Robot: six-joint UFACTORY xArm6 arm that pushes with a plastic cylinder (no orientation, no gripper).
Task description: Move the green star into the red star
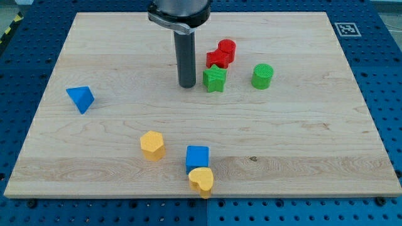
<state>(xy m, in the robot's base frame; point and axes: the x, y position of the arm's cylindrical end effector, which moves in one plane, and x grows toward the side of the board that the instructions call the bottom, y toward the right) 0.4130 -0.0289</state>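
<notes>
The green star (215, 79) lies on the wooden board just above its middle. The red star (217, 60) sits right behind it, toward the view's top, and the two touch or nearly touch. A red cylinder (227, 48) stands against the red star's upper right side. My tip (186, 85) rests on the board just left of the green star, a small gap apart from it.
A green cylinder (262, 76) stands right of the green star. A blue triangular block (81, 98) lies at the left. A yellow block (152, 145), a blue cube (197, 157) and a yellow heart (201, 181) lie near the bottom edge of the board (314, 150).
</notes>
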